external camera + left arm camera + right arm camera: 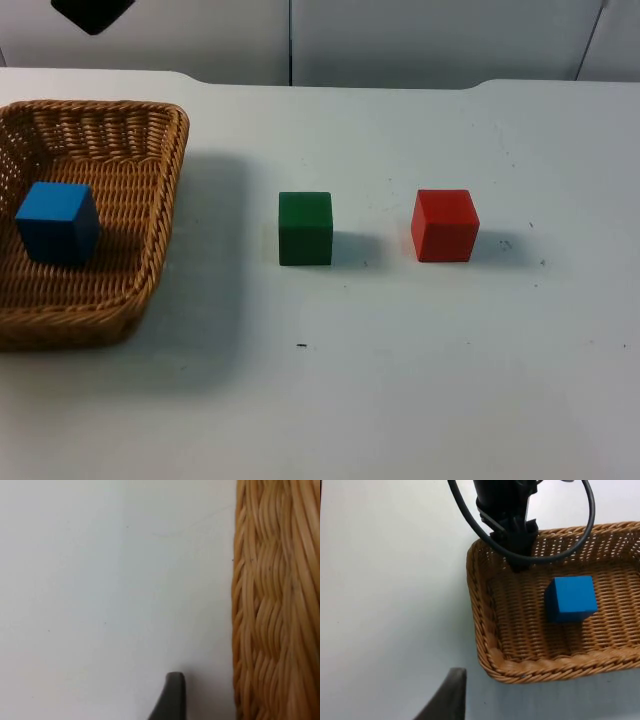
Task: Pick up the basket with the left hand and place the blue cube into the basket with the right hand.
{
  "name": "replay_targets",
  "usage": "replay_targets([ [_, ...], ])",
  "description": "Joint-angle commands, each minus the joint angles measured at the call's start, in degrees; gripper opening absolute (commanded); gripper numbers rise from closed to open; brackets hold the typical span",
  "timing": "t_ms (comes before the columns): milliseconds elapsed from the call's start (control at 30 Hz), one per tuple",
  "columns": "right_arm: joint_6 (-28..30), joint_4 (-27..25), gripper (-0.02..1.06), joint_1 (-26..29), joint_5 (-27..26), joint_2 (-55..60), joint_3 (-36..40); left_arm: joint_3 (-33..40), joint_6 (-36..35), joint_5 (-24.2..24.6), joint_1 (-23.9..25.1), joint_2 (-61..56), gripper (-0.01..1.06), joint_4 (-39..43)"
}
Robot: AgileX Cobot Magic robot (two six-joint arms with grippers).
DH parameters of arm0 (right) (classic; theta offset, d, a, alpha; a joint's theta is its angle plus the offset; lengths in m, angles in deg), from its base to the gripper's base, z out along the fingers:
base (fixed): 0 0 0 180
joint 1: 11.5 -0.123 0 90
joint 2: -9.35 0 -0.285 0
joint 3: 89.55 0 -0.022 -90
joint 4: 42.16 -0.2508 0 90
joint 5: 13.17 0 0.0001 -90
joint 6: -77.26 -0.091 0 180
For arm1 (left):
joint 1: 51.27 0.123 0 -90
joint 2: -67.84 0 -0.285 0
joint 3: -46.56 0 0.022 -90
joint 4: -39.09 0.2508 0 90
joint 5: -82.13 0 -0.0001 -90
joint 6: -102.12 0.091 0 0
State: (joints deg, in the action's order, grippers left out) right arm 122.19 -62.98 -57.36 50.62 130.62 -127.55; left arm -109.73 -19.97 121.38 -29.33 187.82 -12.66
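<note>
Two hands to report. The left hand [519, 560] shows in the right wrist view as a black shape coming down at the rim of the brown woven wicker basket [520, 672], at one of its long sides. I cannot tell how far this hand is open, but it does not have hold of the rim. From the left wrist view, the basket's woven outer wall [275, 605] stands just beside the hand, with a strip of bare white surface [100, 580] between them. The right hand [451, 700] hangs above the bare surface beside the basket, looking down into it. It has nothing in it that I can see, and I cannot tell its opening either.

Outward from there, the blue cube [571, 599] lies inside the basket on its woven floor, standing apart from the walls. In the top view the basket [160, 200] is at the left of the surface [400, 400], with the blue cube [57, 222] toward its left part. A dark green cube [305, 228] stands on the surface to the right of the basket, apart from it. A red cube [445, 225] stands further right, apart from the green one and level with it. A grey partition wall [420, 40] closes the far edge, and a black part of the left arm [92, 12] hangs at the far left.
</note>
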Motion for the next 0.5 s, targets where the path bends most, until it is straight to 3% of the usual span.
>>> replay_targets([
  [0,0.1,-0.6,1.05,0.1,-0.2,-0.8,-0.3,-0.5,0.3,-1.5,-0.2,-0.9,0.76,0.3],
  [267,0.2,-1.1,1.05,0.1,-0.2,-0.8,-0.3,-0.5,-0.1,-1.9,0.8,-3.8,0.76,0.4],
  [467,0.4,-2.0,1.05,0.1,-0.7,-0.8,-0.3,-0.5,-6.2,-2.4,2.5,-9.6,0.76,4.5],
])
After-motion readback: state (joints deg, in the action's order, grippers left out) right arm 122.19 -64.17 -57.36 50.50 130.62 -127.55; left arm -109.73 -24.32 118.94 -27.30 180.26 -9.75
